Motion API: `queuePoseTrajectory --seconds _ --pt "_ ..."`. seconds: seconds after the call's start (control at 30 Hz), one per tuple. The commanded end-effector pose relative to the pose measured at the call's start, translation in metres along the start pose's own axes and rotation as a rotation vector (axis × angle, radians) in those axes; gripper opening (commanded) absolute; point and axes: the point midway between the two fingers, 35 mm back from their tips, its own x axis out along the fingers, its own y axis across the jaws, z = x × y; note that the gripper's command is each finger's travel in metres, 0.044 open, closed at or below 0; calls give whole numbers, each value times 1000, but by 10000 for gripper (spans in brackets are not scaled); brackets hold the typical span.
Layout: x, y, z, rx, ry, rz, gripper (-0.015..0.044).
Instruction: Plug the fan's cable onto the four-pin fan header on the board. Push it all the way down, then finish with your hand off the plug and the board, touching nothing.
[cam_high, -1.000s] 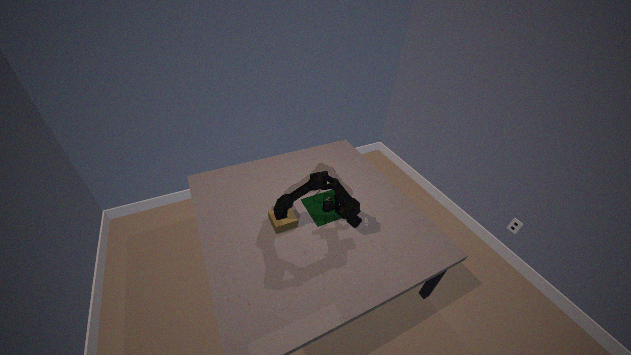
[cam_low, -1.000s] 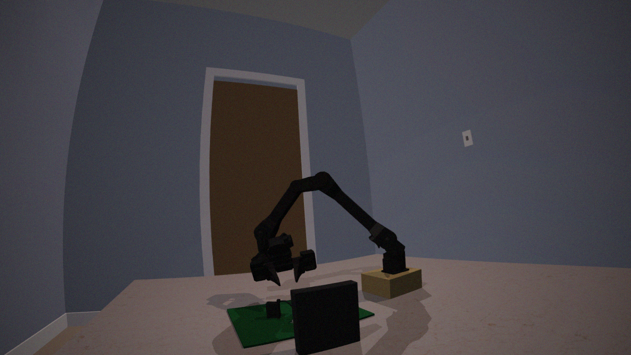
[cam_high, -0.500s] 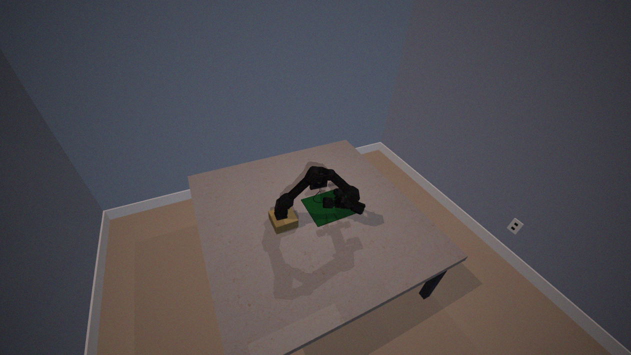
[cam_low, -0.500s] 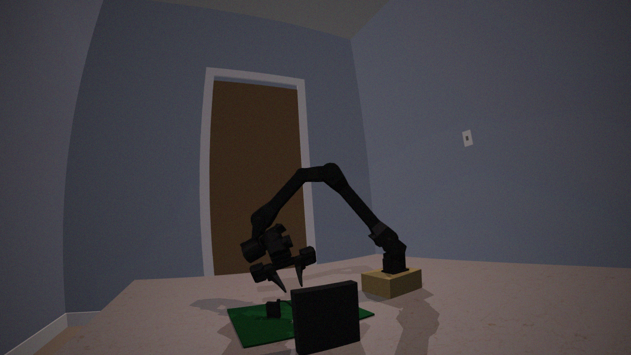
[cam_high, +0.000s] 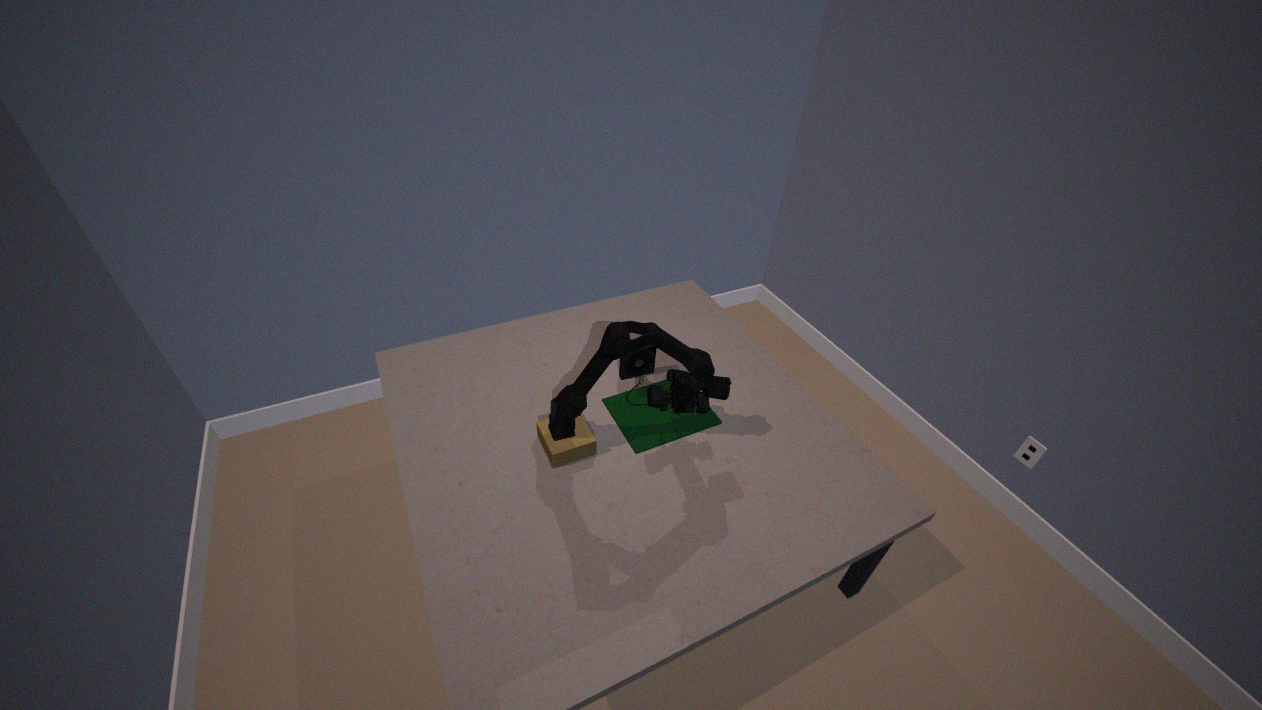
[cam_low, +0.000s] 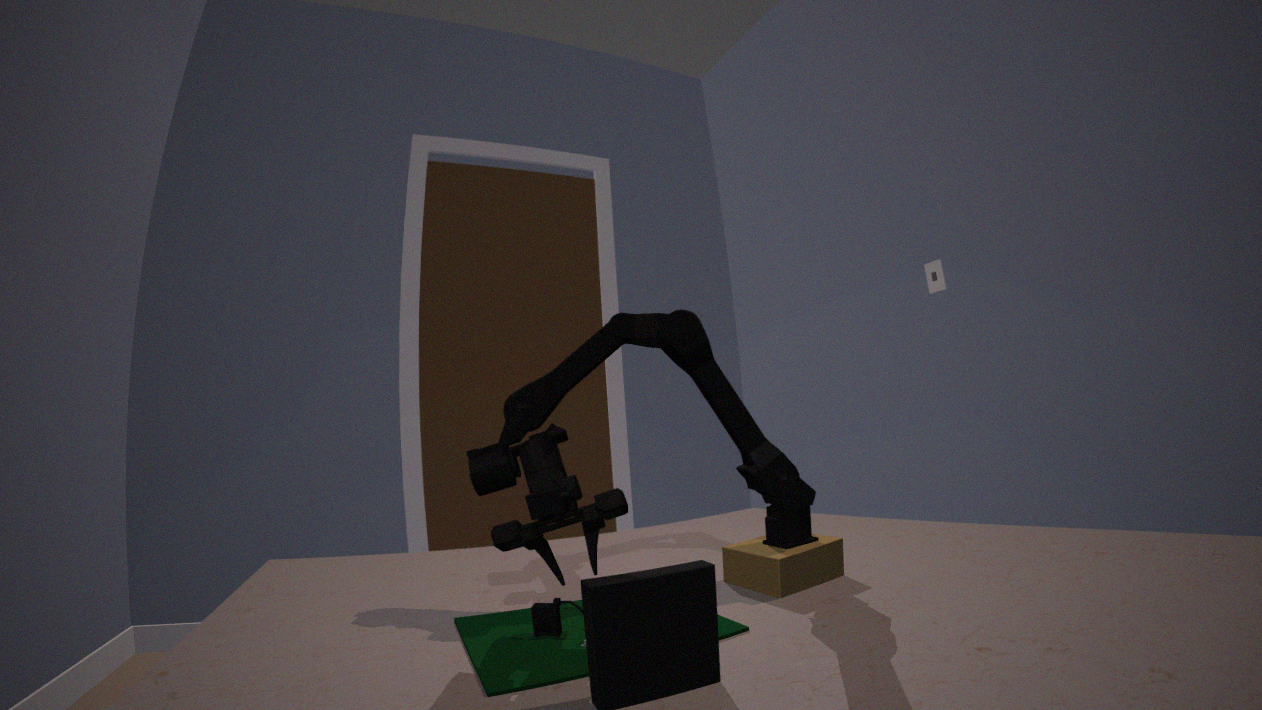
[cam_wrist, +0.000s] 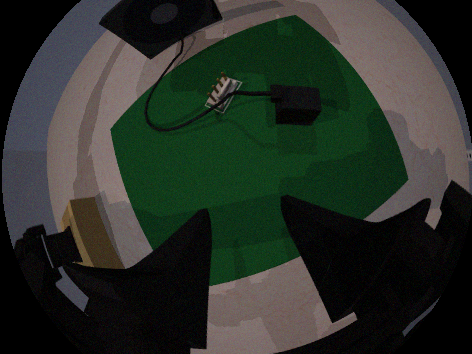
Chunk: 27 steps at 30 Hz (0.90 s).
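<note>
The black two-fingered claw (cam_high: 677, 407) (cam_low: 579, 581) (cam_wrist: 246, 209) hangs partly open with nothing gripped, above the boxy black plug (cam_low: 546, 619) (cam_wrist: 298, 105), which sits on the flat green board (cam_high: 648, 428) (cam_low: 511, 666) (cam_wrist: 240, 165) between the pale worktop's (cam_high: 529, 547) (cam_low: 1014, 618) (cam_wrist: 250, 310) far and right edges as the top view shows them. Descending off-centre could knock the plug, and the thin black cable (cam_high: 628, 396) (cam_low: 571, 604) (cam_wrist: 148, 107), lying across the white four-pin header (cam_wrist: 222, 94), might snag on its pins. The upright square black fan (cam_high: 637, 362) (cam_low: 653, 631) (cam_wrist: 145, 25) stands close by.

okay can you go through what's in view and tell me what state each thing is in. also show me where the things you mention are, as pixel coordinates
Hand (cam_high: 676, 408) (cam_low: 578, 580) (cam_wrist: 246, 209): open, nothing between the fingers, above the board.
Plug (cam_low: 546, 619) (cam_wrist: 298, 105): unplugged, on the board beside the header.
Cable (cam_wrist: 165, 129): looped, joined to fan and plug, crossing over the header.
Header (cam_wrist: 223, 93): unfilled, four pins bare.
Fan (cam_high: 637, 362) (cam_low: 653, 634) (cam_wrist: 164, 20): standing upright, blades' motion can't be told.
Board (cam_high: 646, 432) (cam_low: 505, 668) (cam_wrist: 240, 170): lying flat.
Door (cam_low: 511, 353): shut.
</note>
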Motion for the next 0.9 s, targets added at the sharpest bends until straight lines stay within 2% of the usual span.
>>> queuePoseTrajectory --seconds 0.0,0.43,0.53,0.7,0.83,0.87 --pt "-6 -3 2 39 101 -56 205" --pt "-30 -19 12 155 323 -273 205" --pt "-24 -18 11 128 289 -227 205" --pt "-28 -19 15 190 286 -243 336" --pt "-42 -22 37 522 251 -301 440" --pt "-45 -22 42 609 240 -316 440"
